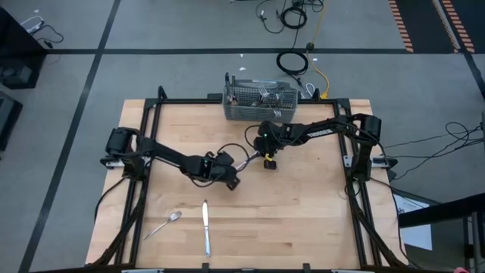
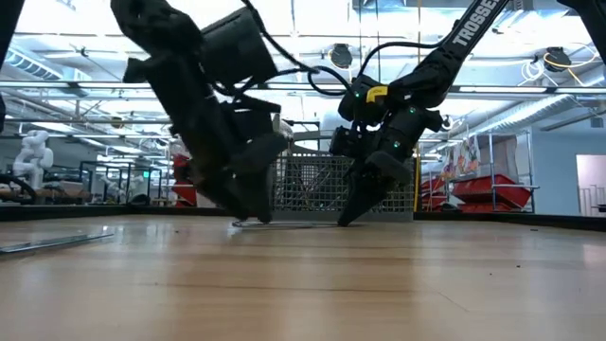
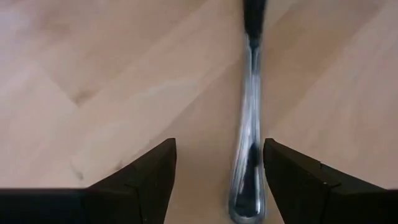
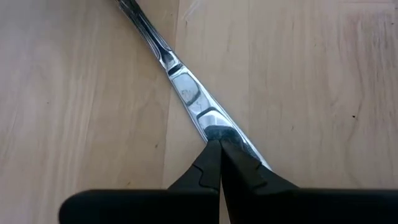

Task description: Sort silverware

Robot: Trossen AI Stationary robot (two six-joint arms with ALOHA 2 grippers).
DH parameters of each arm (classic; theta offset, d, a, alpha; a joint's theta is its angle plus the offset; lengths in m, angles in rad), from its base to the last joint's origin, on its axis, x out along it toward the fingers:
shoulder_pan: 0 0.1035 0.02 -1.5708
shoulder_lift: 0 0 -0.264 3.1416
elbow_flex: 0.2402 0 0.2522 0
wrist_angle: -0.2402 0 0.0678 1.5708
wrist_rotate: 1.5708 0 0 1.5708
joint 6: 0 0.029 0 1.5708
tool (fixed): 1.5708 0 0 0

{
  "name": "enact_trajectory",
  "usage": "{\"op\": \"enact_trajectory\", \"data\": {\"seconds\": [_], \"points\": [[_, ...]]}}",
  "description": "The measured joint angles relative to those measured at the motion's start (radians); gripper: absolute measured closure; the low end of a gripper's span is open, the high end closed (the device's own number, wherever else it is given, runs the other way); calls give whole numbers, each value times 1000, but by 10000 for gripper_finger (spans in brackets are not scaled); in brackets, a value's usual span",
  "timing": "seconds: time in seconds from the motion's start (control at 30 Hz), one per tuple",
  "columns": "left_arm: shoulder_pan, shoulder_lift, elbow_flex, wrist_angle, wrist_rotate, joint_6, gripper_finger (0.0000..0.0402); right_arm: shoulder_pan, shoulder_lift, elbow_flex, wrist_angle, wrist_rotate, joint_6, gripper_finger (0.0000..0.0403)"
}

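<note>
Grey wire-mesh rectangular basket (image 1: 260, 101) stood at upper centre of frame on far edge of pale wooden bench (image 1: 318, 212); several shiny forks and spoons (image 1: 267, 95) upright inside. Slim silver utensil (image 1: 246, 162) lay flat at frame centre between both claws. Left claw (image 1: 233, 182) released, fingers (image 3: 149, 180) spread wide, straddling utensil handle. Right claw (image 1: 268, 163) clenched, tips pressing on utensil's other end. Silver table knife (image 1: 205, 227) and fork (image 1: 164, 224) lay lower left.

Glossy mirror-bright metal utensil (image 4: 186, 93), matt pale wood table (image 1: 303, 212), grey wire-mesh basket (image 1: 260, 102)
</note>
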Motion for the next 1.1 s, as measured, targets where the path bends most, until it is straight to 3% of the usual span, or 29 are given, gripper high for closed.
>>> {"op": "enact_trajectory", "data": {"seconds": [0.3, 0.37, 0.43, 0.53, 0.57, 0.83, 0.97, 1.1], "points": [[17, 118, 11, 99, 50, -31, 163, 0, 0, 1, -3, 0, 0, 403], [11, 136, 15, 94, 46, -36, 180, 0, 0, 1, -2, 0, 0, 403], [10, 147, 15, 93, 47, -14, 226, 0, 0, 1, -3, 0, 0, 403], [8, 151, 14, 95, 41, 34, 345, 0, 0, 1, -2, 1, 0, 403], [7, 151, 14, 99, 43, 38, 367, 0, 0, 1, 3, 5, 1, 403], [20, 113, 12, 86, 81, 63, 371, -3, -31, 0, 4, 18, 19, 403], [27, 40, 9, 50, 138, 89, 398, -18, -111, 0, 36, 31, 24, 403], [47, -2, 5, -6, 142, 115, 401, -48, -216, 0, 67, 41, 2, 403]]}}
